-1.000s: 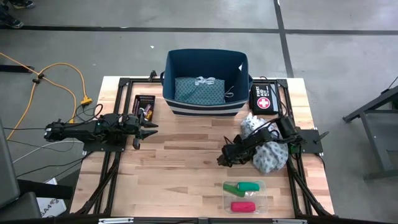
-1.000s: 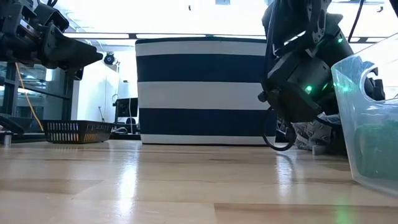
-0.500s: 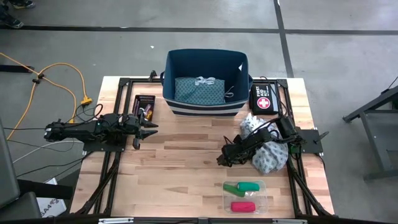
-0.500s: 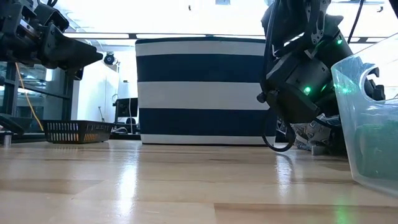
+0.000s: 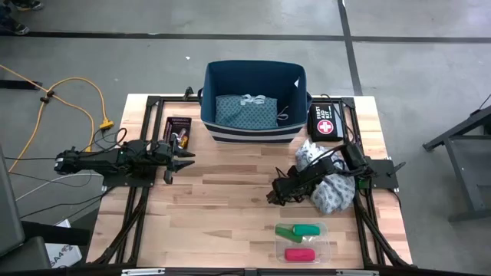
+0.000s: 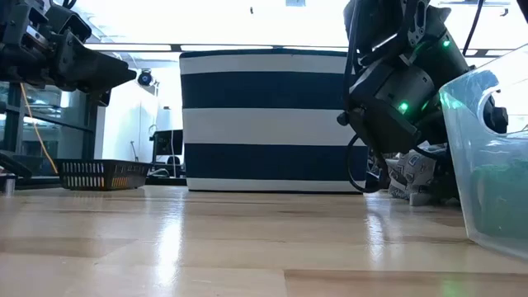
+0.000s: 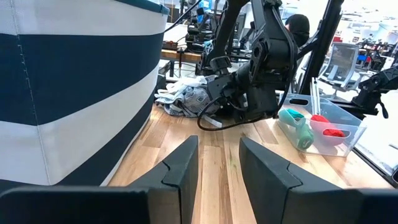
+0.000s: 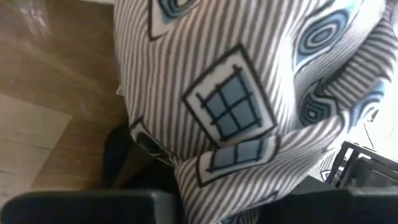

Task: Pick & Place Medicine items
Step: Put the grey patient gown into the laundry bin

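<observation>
The right gripper (image 5: 275,195) sits low over the wooden table (image 5: 222,199), right at the grey patterned cloth (image 5: 331,192), and that cloth is draped right across its wrist camera, stripes and little blue window shapes filling the view (image 8: 249,93). There is a gap between its fingers, but how wide it is, or whether they are moving, I cannot tell; the cloth partly covers their tips. In the low view the right arm (image 6: 396,91) hangs heavy beside the navy-and-white striped fabric basket (image 6: 268,120).

The left gripper (image 5: 184,156) waits at the left side of the table, level with the basket's front, fingers (image 7: 183,165) parted with a clear gap of bare wood between them.

The medicine items lie in a clear plastic tray (image 5: 301,241) near the front edge of the table, well apart from both grippers: two green tubes (image 5: 301,229) side by side, and a red-pink tube (image 5: 299,254) just beside them.

Inside the basket a folded teal patterned cloth (image 5: 245,112) rests. A black first aid pouch with a red-and-white cross (image 5: 325,123) lies next to the basket's right side.
</observation>
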Robot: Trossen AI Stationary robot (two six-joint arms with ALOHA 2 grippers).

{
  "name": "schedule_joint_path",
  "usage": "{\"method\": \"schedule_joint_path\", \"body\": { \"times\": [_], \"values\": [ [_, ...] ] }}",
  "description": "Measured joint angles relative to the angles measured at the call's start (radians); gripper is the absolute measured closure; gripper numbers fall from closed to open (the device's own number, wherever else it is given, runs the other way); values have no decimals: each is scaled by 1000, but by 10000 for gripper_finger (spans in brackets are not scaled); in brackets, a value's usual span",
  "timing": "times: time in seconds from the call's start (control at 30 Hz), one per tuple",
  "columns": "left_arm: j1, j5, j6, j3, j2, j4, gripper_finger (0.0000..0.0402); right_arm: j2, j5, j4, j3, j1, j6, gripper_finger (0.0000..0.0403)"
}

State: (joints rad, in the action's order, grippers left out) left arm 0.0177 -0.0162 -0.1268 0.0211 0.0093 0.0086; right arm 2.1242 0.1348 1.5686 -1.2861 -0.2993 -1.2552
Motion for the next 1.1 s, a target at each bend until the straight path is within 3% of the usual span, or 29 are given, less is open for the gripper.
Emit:
{"method": "schedule_joint_path", "body": {
  "times": [0.23,0.4,0.8,1.1],
  "values": [
    [0,0,0,0,0,0,291,-59,18,-2,1,-2,2,323],
    [0,0,0,0,0,0,291,-170,33,-1,0,-2,-21,337],
    [0,0,0,0,0,0,291,-461,180,-42,0,-24,-58,359],
    [0,0,0,0,0,0,291,-468,175,-42,0,-57,95,363]
  ]
}}
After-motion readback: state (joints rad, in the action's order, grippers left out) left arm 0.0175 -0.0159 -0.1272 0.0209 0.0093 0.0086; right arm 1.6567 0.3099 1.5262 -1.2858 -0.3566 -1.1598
